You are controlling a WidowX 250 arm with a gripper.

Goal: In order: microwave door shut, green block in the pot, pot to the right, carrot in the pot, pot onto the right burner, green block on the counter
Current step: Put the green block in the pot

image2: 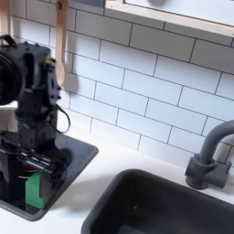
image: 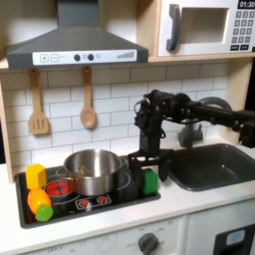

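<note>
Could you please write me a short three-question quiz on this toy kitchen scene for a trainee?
1. True or false: the microwave door is shut.
2. In the first exterior view, where is the green block? A) inside the pot B) at the cooktop's right edge, under the gripper C) in the sink
3. Fill in: in the first exterior view the pot sits on the ___.

Key:
1. True.
2. B; the block also shows below the gripper in the second exterior view.
3. Cooktop.
</note>
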